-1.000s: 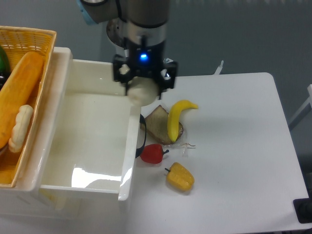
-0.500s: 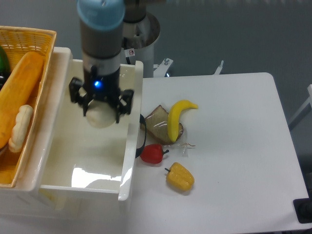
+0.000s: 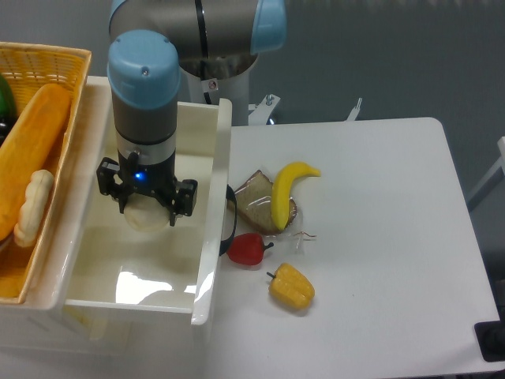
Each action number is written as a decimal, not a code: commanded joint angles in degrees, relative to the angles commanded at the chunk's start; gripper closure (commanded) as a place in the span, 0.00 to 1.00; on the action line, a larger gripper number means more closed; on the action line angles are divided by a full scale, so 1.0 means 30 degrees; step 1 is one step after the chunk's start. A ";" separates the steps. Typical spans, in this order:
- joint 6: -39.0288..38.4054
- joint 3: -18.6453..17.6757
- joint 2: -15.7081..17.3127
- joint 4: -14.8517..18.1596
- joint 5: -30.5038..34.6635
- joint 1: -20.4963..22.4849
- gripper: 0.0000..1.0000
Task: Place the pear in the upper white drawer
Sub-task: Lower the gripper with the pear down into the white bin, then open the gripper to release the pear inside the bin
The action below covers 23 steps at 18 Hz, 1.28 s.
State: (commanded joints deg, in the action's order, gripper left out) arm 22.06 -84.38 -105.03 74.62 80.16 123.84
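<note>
since 1 s ago, when it hung at the drawer's right wall, the gripper [image 3: 146,212] has carried the pear [image 3: 147,216] over and down inside the white drawer [image 3: 207,260], clamped between both fingers. transport looks done; release is what's left.

The upper white drawer [image 3: 211,237] lies open-topped, hemmed by the wicker basket [image 3: 47,59].

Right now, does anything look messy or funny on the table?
Slightly. The curved yellow banana lies on top of a brown slice of bread in clear wrap, not flat on the white table. Nothing is spilled or broken. The pale cream pear is between the jaws over the glossy white drawer.
</note>
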 joint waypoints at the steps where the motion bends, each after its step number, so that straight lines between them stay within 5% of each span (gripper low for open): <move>1: 0.0029 -0.0029 -0.0088 -0.0030 0.0000 -0.0001 0.53; 11: 0.0762 -0.0176 -0.0294 -0.0001 0.0117 0.0057 0.00; 23: 0.0938 -0.0234 0.1930 -0.0001 0.0059 0.1140 0.00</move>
State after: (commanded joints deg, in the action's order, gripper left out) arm 24.87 -85.08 -99.24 74.62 80.33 127.26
